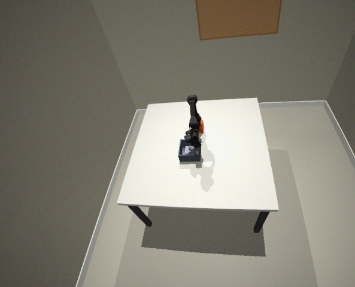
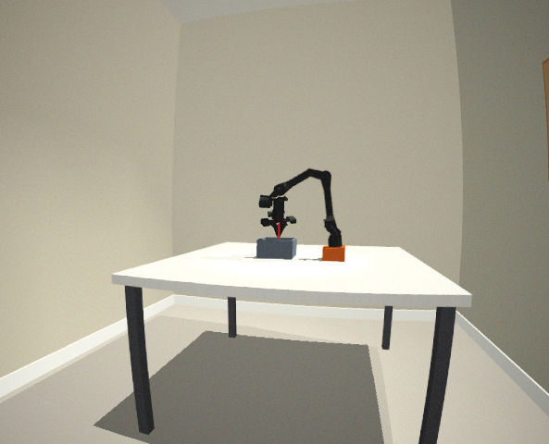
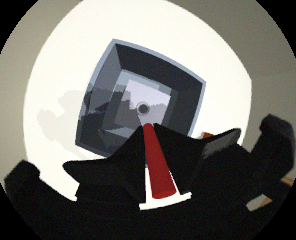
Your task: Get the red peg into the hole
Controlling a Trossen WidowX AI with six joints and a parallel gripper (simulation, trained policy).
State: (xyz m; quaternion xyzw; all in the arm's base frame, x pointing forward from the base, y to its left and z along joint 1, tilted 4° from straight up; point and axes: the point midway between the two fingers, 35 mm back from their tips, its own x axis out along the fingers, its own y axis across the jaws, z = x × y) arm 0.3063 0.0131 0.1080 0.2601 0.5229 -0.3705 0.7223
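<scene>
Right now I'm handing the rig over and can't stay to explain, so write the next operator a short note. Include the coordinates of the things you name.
Gripper (image 2: 279,235) (image 3: 148,127): shut on the red peg (image 2: 279,230) (image 3: 159,162), held roughly upright above the open box (image 1: 190,158) (image 2: 276,249) (image 3: 94,102).
Plate (image 3: 155,95): at the bottom of the box, its hole (image 3: 143,108) uncovered.
Done: peg picked up.
Left: line it up over the hole, lower it, seat it fully, then release. Exact alignment: cannot tell.
</scene>
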